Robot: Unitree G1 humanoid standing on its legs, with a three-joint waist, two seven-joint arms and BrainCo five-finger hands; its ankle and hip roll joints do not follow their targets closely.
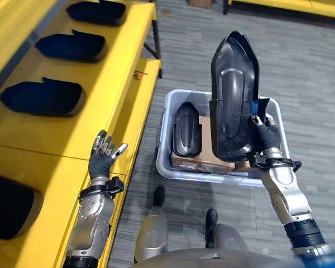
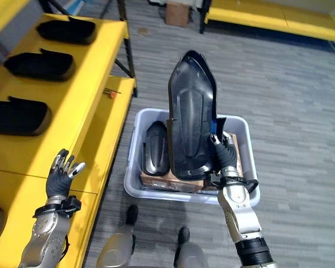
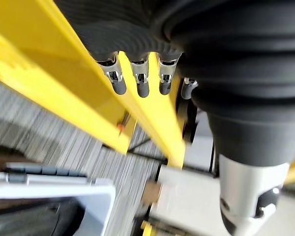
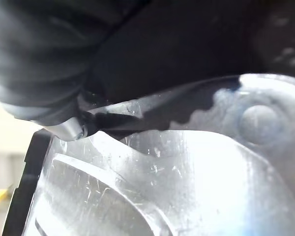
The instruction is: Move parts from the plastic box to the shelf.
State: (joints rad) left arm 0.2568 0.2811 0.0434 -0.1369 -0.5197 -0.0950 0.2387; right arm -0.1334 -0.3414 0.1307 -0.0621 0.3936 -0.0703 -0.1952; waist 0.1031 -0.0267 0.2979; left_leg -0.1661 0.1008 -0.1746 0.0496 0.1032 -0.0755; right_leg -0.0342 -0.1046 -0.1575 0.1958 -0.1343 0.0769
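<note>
Right hand (image 1: 263, 135) clamped on upright black part (image 1: 231, 95), long axis vertical, narrow end up; left hand (image 1: 103, 153) loosely open.

The tall black moulded plastic part (image 1: 233, 95) looks glossy and finely scratched. The pale translucent plastic box (image 1: 167, 134) is smooth, a brown cardboard piece (image 1: 204, 161) inside matt. At nine o'clock, the yellow painted metal shelf (image 1: 100, 95) shines softly above grey rough-woven carpet (image 1: 312, 84).

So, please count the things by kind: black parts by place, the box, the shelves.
Black parts on the yellow shelf: 4
Black parts in the plastic box: 1
Black parts held upright in the right hand: 1
Plastic boxes: 1
Shelves: 2
Total: 9
</note>
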